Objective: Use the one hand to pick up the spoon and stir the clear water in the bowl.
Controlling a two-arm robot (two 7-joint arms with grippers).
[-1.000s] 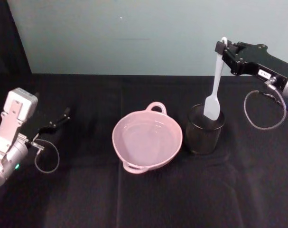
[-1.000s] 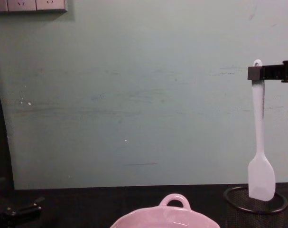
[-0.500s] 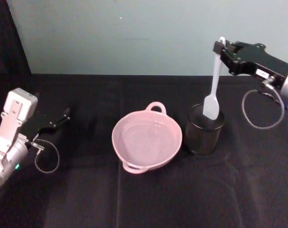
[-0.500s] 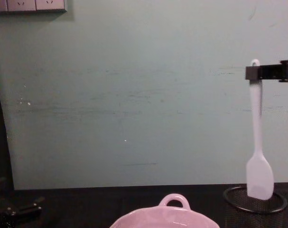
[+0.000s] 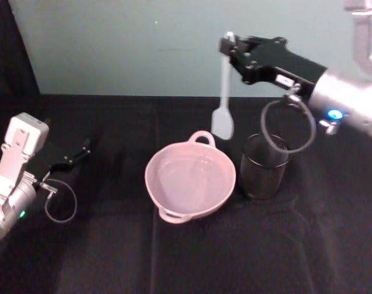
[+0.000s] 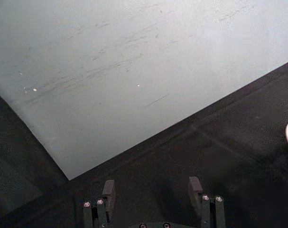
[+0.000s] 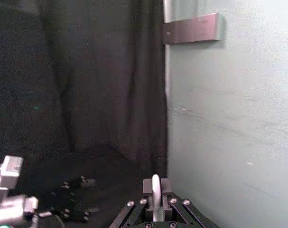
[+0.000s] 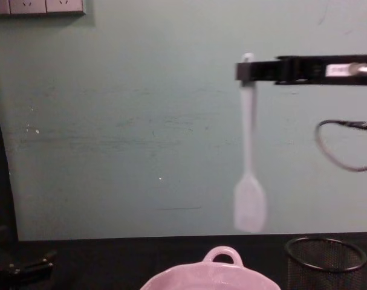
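Black-cloth table (image 5: pixel 235 257) is sitting against a teal wall (image 5: pixel 143 43), dark curtain (image 5: pixel 8 49) hanging at left. Right gripper (image 5: pixel 228 46) is clamping the spoon (image 5: pixel 225 92) by its handle tip. Spoon is hanging upright in the air, blade above and slightly right of the bowl (image 5: pixel 148 179) loop handle, touching nothing. Mesh cup (image 5: pixel 263 168) is standing just right of the bowl. Left gripper (image 5: pixel 81 149) is resting far left, jaws spread. Count: one spoon, one bowl, one cup, two grippers.
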